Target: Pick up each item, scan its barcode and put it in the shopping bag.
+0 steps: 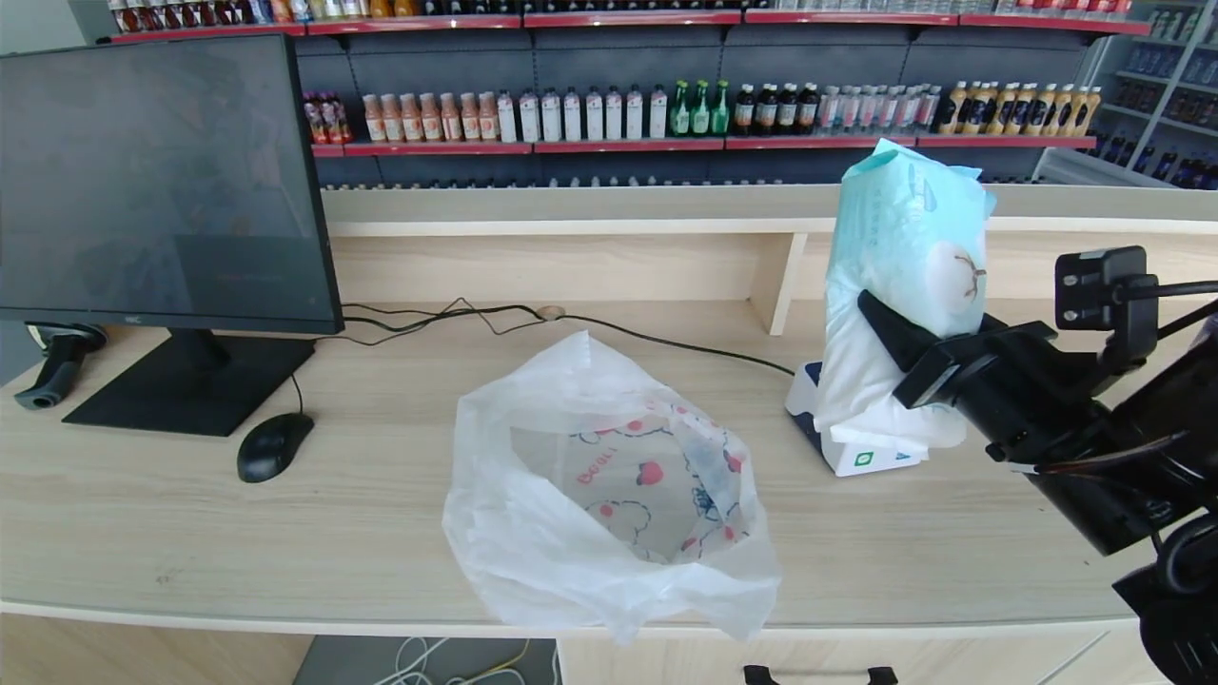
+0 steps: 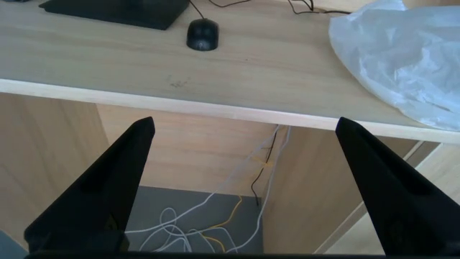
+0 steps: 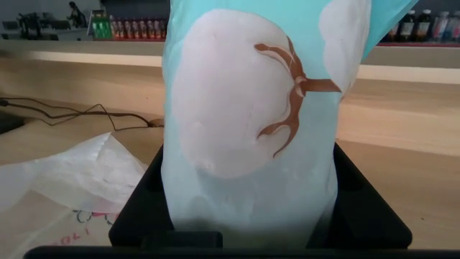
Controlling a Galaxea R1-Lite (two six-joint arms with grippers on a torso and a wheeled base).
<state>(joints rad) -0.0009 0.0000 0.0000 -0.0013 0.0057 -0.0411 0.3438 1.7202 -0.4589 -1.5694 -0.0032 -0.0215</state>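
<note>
Right hand: I am gripping the pack with the right gripper (image 1: 906,335), its two dark fingers (image 3: 144,205) pressing in on either side of the lower half.
Item: I am holding a tall teal and white soft pack (image 1: 904,238) upright, its lower end right at the white scanner box (image 1: 861,459) on the counter (image 1: 285,533). I cannot tell whether the two are touching.
Handling: I am judging it light and squashy. The film wrap is denting under the fingers and looks slick, so it could slide or sag if I loosen up.
Where to hold: I am keeping the grip low on the body, across the fuller middle, not at the loose crimped top.
Shopping bag: the thin white shopping bag (image 1: 533,533) is lying open and slumped near the counter's front edge, well to the left of the scanner.
Left hand: the left gripper (image 2: 244,187) is hanging in front of the counter edge, fingers spread wide, holding nothing.
</note>
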